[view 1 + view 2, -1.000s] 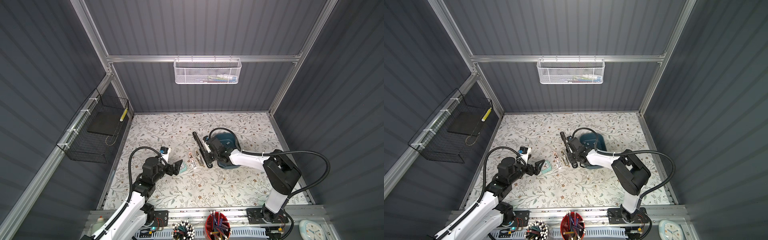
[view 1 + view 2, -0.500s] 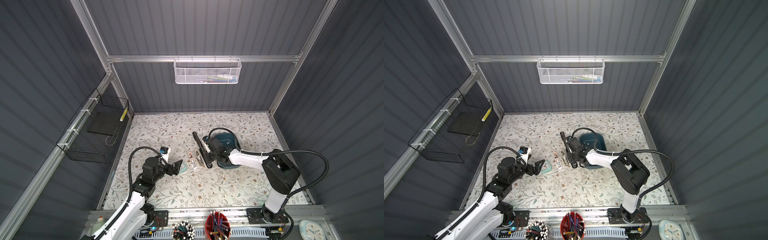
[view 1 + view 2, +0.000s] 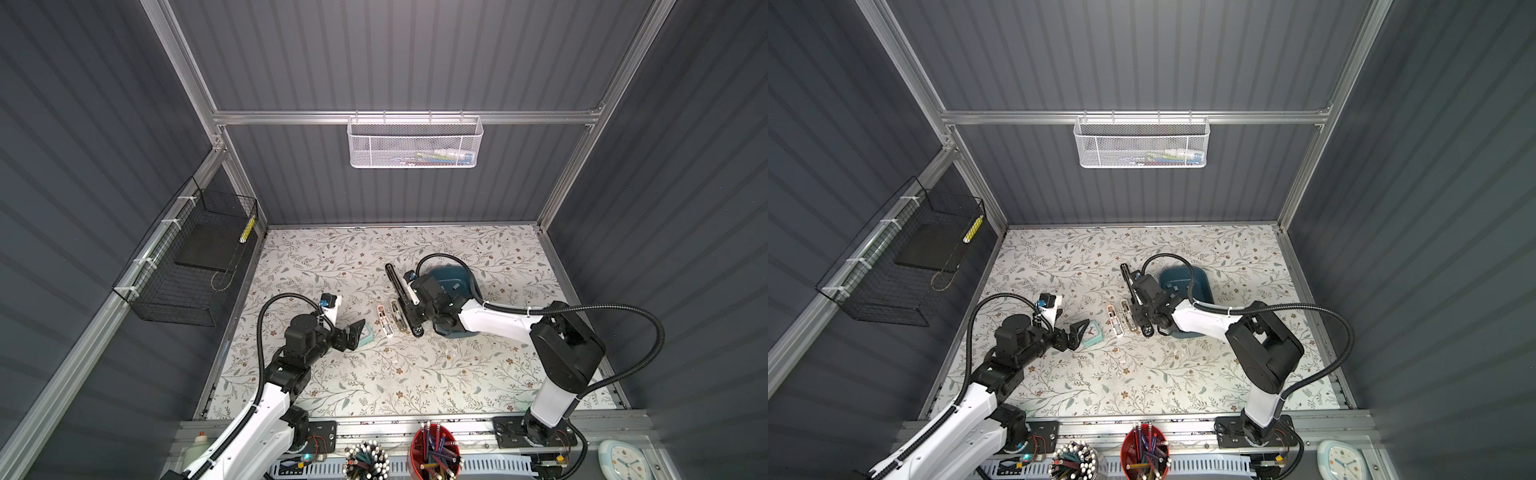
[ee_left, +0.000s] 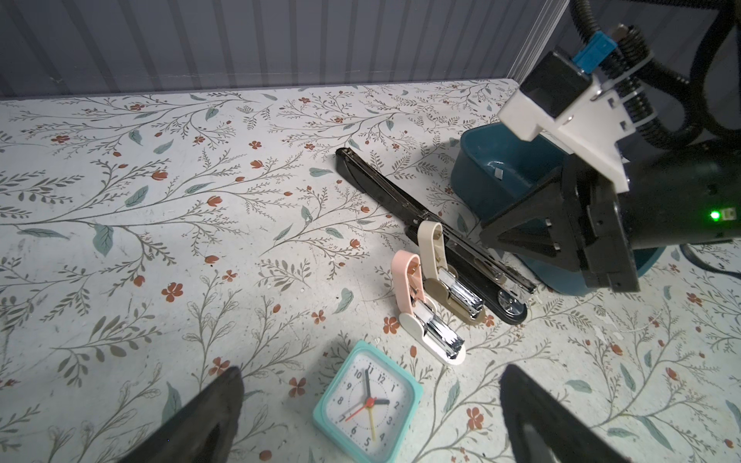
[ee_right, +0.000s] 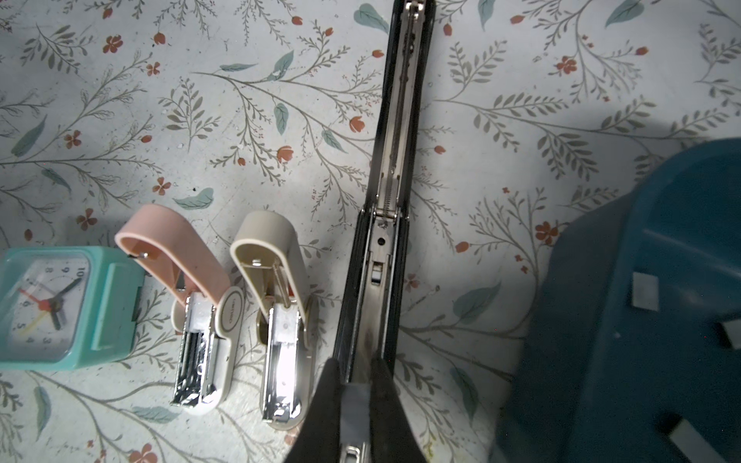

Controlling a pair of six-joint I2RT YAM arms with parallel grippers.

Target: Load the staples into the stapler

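A long black stapler [image 5: 395, 160] lies opened flat on the floral table, its metal channel facing up. My right gripper [image 5: 355, 373] is right over the channel's near end, shut on a small grey strip of staples [image 5: 355, 405]. In both top views this gripper [image 3: 409, 316] [image 3: 1136, 320] sits low over the black stapler [image 3: 395, 278] [image 3: 1125, 272]. More staples [image 5: 645, 296] lie in the blue bin [image 5: 641, 240]. My left gripper [image 4: 373, 401] hangs open and empty above a teal clock [image 4: 367, 405], left of the staplers.
A pink mini stapler [image 5: 176, 244] and a beige mini stapler [image 5: 268, 240] lie open side by side between the clock [image 3: 368, 336] and the black stapler. The blue bin [image 3: 453, 276] sits just behind the right wrist. Pen cups stand at the front rail.
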